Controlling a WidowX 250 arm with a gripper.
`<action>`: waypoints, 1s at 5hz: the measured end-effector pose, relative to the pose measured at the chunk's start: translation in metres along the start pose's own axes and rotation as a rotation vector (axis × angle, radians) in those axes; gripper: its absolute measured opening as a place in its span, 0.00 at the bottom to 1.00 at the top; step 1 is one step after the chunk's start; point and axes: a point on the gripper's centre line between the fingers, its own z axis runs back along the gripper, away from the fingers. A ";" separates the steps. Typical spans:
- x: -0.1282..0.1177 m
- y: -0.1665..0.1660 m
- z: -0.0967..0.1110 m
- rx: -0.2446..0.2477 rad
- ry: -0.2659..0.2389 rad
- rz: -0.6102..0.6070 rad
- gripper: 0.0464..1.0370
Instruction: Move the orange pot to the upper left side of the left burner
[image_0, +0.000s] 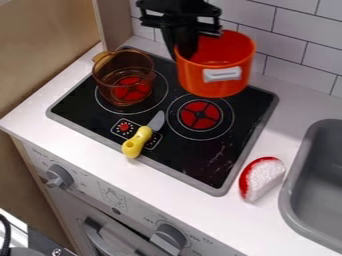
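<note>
The black gripper (182, 47) hangs at the top centre, shut on the left rim of the orange pot (212, 80). The pot is upright with a white handle facing the camera, and appears raised above the back right part of the stove, behind the right burner (200, 115). The gripper partly hides the pot's left rim. On the left burner (157, 95) stands a see-through amber pot (107, 80), its handle pointing to the upper left.
A knife with a yellow handle (137, 142) lies across the stove's front edge, between the burners. To the right are a red and white toy piece (262, 178) and a grey sink (288, 192). A tiled wall (300, 30) rises behind, and a wooden panel (47, 45) borders the left.
</note>
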 end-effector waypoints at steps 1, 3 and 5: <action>0.006 0.012 -0.006 0.002 -0.017 -0.038 0.01; 0.008 0.026 -0.006 0.015 -0.011 -0.077 0.01; 0.001 0.065 0.003 0.079 0.017 -0.162 0.01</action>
